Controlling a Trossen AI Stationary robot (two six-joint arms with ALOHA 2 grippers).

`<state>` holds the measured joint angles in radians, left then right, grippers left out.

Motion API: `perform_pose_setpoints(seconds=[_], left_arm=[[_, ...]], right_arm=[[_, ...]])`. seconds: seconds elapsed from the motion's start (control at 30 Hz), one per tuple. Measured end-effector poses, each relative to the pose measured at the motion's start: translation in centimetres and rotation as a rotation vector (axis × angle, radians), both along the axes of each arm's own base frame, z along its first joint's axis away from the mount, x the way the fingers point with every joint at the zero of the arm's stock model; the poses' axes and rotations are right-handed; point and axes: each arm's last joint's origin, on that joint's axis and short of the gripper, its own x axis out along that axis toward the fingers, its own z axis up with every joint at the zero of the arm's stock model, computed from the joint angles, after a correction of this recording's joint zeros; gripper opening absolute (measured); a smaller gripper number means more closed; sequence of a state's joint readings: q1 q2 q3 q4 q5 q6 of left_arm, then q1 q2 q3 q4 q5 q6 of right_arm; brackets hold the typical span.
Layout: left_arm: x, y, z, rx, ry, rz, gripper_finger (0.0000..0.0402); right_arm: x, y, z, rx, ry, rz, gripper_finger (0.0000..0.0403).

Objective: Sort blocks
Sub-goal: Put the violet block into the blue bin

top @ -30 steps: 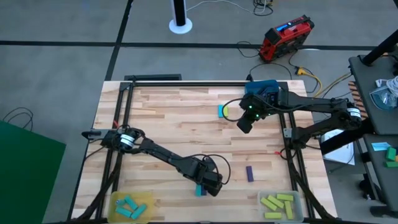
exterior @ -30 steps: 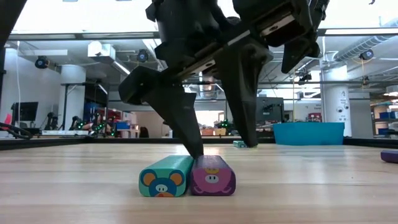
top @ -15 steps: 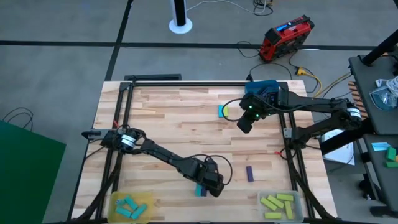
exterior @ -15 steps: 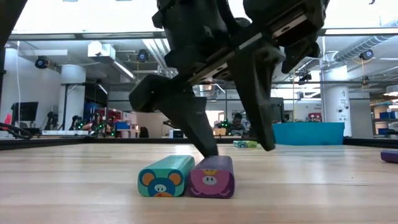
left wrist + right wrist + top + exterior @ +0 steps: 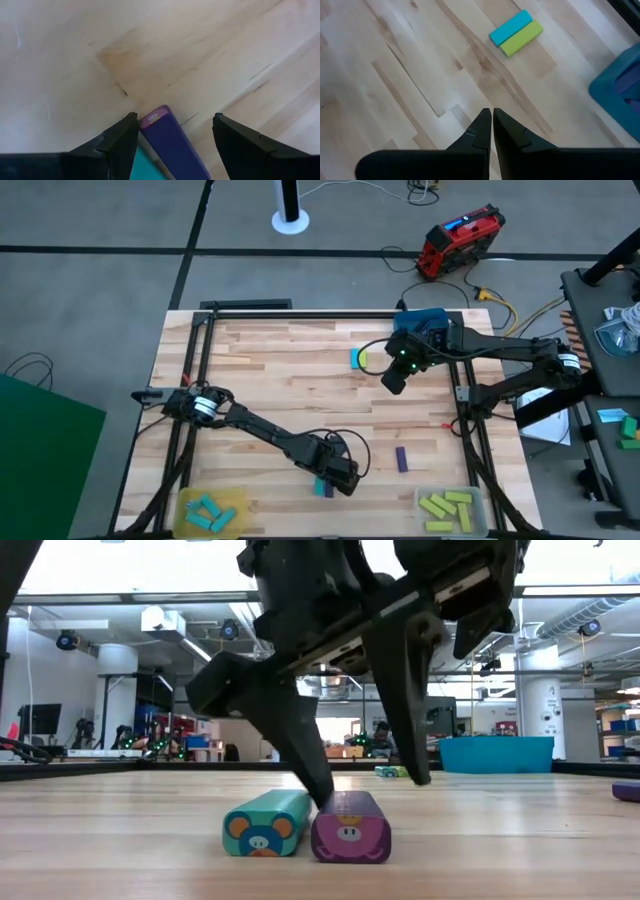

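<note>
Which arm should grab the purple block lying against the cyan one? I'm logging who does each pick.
Left. The left gripper is open, its fingers straddling the purple block beside the cyan block. The right gripper is shut, far across the table.

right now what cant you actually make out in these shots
- High view: the left gripper and its wrist cover most of the purple block and cyan block, so their contact is unreadable there.
- Left wrist view: both blocks run off the picture's edge; their far ends are unseen.
- Right wrist view: the blue tray is cut by the edge; its contents are unclear.
- High view: block counts in the yellow tray and clear tray are too small to tell.
</note>
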<state>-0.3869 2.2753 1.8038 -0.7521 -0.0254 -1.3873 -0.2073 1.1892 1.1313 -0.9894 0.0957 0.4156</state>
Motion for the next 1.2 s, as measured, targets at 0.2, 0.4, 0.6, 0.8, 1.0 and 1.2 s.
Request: perform_pose_setpoints(seconds=[0.2,0.4,0.6,0.8,1.0,1.2], left_arm=[[-0.4,-0.4,-0.6,0.014,0.040,-0.001,0.0232],[-0.7,-1.3,-1.1,0.055,0.035,-0.011,0.0232],[-1.0,-2.1,-1.6,0.075,0.031,-0.010,0.0232],[-1.3,-2.5,-1.7,0.173,0.010,-0.087,0.0231],[-2.0,-2.9,-1.9,0.216,0.049,-0.110,0.0221],[-2.4,-3.3,-2.0,0.245,0.053,-0.108,0.0146]], right_arm=[[0.0,0.0,-0.2,0.001,0.005,0.000,0.0011],[-0.1,0.0,-0.5,0.000,0.016,0.007,0.0011],[-0.2,0.0,-0.8,0.002,0.028,0.007,0.0011],[-0.2,0.0,-1.0,0.002,0.034,0.009,0.0011],[-0.2,0.0,-1.0,0.001,0.034,0.013,0.0011],[-0.2,0.0,-1.0,-0.001,0.035,0.017,0.0011]])
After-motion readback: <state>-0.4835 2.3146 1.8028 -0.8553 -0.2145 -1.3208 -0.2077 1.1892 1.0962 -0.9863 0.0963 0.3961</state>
